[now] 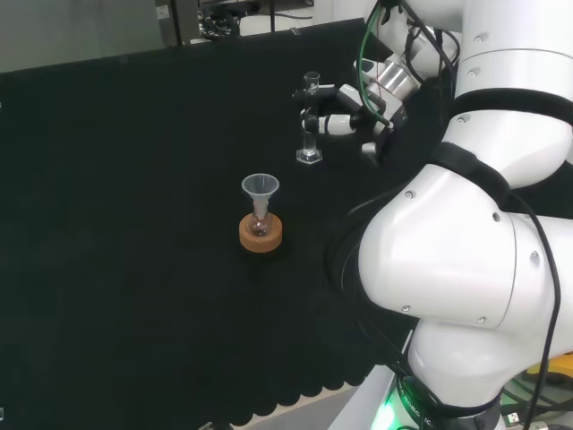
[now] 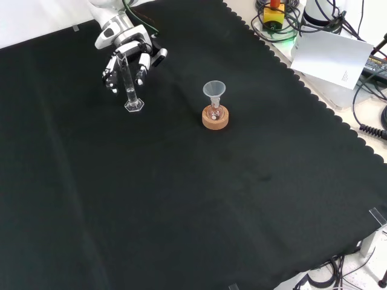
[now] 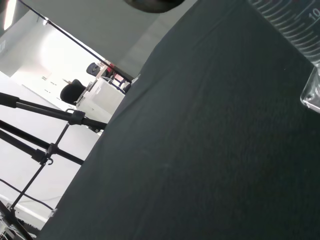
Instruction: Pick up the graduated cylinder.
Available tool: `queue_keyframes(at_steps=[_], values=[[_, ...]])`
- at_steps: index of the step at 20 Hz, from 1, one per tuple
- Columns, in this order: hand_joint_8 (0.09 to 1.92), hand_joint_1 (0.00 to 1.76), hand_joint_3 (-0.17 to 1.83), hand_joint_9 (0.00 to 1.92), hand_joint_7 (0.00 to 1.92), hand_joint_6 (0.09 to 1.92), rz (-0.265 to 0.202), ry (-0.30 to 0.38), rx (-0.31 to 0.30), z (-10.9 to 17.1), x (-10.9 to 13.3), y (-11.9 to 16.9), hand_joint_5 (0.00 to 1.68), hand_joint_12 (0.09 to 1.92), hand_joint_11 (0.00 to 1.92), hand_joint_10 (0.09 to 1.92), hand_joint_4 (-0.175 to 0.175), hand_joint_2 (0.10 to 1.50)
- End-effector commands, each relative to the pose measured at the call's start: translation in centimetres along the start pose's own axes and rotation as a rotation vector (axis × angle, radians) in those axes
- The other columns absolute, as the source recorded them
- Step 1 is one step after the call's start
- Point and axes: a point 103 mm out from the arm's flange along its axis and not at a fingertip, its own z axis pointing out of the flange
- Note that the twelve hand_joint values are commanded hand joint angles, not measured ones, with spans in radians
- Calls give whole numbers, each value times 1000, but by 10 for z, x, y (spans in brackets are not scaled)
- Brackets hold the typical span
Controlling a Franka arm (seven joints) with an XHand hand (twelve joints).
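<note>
The graduated cylinder [image 1: 310,134] is a thin clear tube on a hexagonal foot, standing far back on the black cloth. In the front view the graduated cylinder [image 2: 129,84] leans slightly, and its foot is at or just above the cloth; I cannot tell which. The black and white hand [image 1: 336,121] reaches it from the right in the head view. The hand [image 2: 127,57] comes down from the top in the front view, with fingers curled on both sides of the tube's upper part. The wrist view shows the cylinder [image 3: 295,25] very close.
A clear funnel [image 1: 260,185] sits in a small flask on a cork ring [image 1: 260,235], nearer than the cylinder; the same cork ring [image 2: 216,119] lies to the cylinder's right in the front view. Cables and a white sheet [image 2: 332,57] lie beyond the cloth's scalloped edge.
</note>
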Motion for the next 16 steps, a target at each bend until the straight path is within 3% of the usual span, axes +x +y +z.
queue_keyframes(at_steps=[1, 9, 16], values=[[556, 1016, -175, 760, 560, 160, 2, 9, -5, 7, -1, 1, 719, 1253, 490, 476, -7, 1033], [557, 987, -175, 792, 568, 196, 1, 30, -33, 4, -4, 0, 728, 1235, 531, 459, -5, 1068], [561, 987, -175, 875, 595, 332, -5, 29, -26, 7, -3, 2, 714, 1132, 689, 378, -18, 1105]])
